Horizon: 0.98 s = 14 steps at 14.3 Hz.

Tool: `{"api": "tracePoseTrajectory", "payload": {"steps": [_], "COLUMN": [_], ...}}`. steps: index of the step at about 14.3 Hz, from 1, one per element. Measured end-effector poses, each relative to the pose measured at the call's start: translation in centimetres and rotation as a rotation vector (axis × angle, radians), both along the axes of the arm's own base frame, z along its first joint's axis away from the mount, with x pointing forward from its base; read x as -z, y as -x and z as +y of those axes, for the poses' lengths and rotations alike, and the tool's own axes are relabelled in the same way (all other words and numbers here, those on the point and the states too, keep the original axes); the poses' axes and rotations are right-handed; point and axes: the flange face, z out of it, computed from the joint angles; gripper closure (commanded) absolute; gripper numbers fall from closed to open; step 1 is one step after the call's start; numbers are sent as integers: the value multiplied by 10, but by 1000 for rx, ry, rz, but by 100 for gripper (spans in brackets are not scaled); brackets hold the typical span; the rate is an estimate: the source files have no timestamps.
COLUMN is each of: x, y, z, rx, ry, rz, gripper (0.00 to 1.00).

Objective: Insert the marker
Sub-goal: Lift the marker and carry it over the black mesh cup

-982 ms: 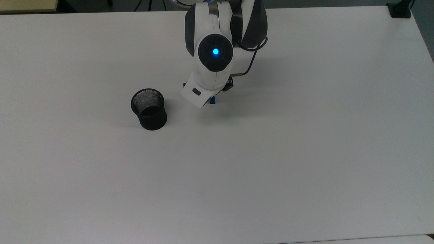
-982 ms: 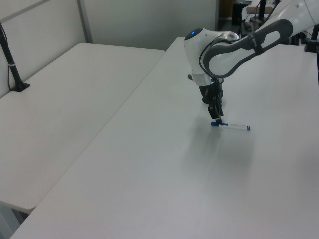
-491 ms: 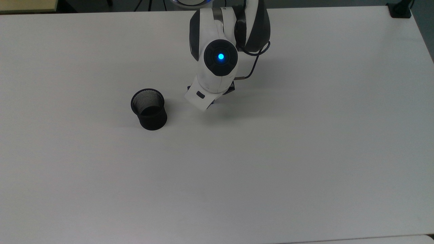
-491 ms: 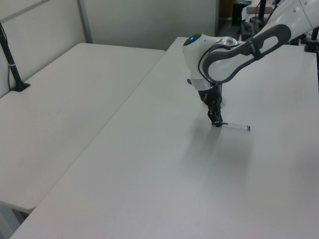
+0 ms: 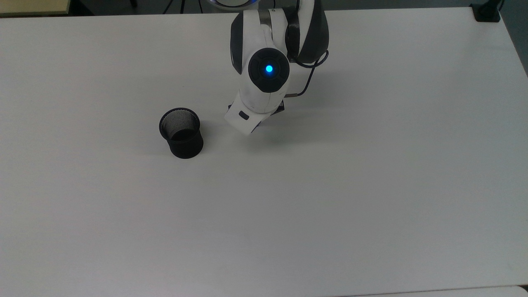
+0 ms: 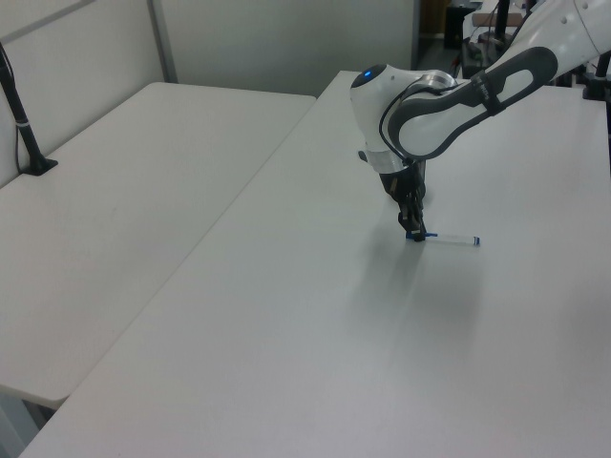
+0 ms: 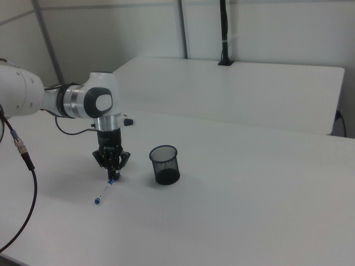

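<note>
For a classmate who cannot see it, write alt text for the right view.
A white robot arm's gripper is down at one end of a marker lying flat on a white table. An upright black mesh cup stands apart, to the right view's right.

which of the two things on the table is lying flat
The marker, lying flat on the table with the gripper at its capped end; the black mesh cup stands upright.

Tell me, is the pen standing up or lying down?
Lying down. The marker lies flat on the table, with the gripper at one end.

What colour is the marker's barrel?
White, with blue at the ends; the marker shows best in the left view.
</note>
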Motion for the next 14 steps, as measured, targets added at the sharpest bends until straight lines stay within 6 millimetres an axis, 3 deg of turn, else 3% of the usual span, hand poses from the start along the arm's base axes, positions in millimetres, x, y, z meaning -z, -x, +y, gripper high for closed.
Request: {"api": "tracePoseTrajectory", "payload": {"steps": [2, 7, 8, 14], "x": [-8, -107, -127, -192], "y": [-2, -2, -2, -9], "z": [-1, -32, -48, -125], "rx": [2, 50, 74, 213], "ry": [-2, -44, -52, -72], "rz": [-14, -145, -176, -403], "gripper": [96, 98, 98, 98]}}
